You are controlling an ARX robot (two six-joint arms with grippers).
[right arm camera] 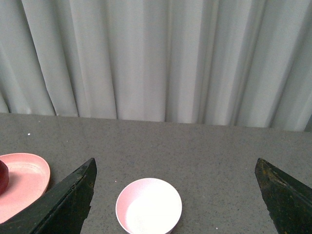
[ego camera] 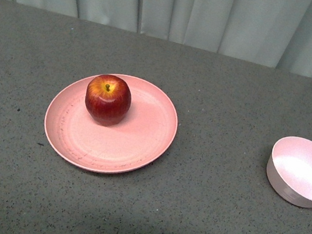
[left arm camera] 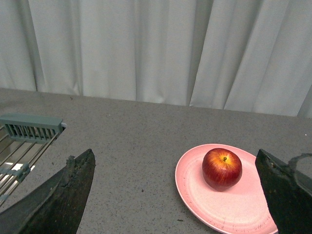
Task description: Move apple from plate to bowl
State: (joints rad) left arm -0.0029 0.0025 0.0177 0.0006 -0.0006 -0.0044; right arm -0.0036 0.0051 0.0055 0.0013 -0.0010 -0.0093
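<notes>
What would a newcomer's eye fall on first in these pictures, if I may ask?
The glossy dark-red apple stands out first, sitting stem-up on the far-left part of the salmon-pink plate near the middle of the grey table. Next comes the small pale pink bowl, empty, at the right edge of the front view. In the wrist views, the left hand and right hand are wide open.

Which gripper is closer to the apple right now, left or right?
Left. The left gripper, jaws open, has the apple ahead of it on the plate. The right gripper faces the bowl; the apple barely shows at its view's edge.
</notes>
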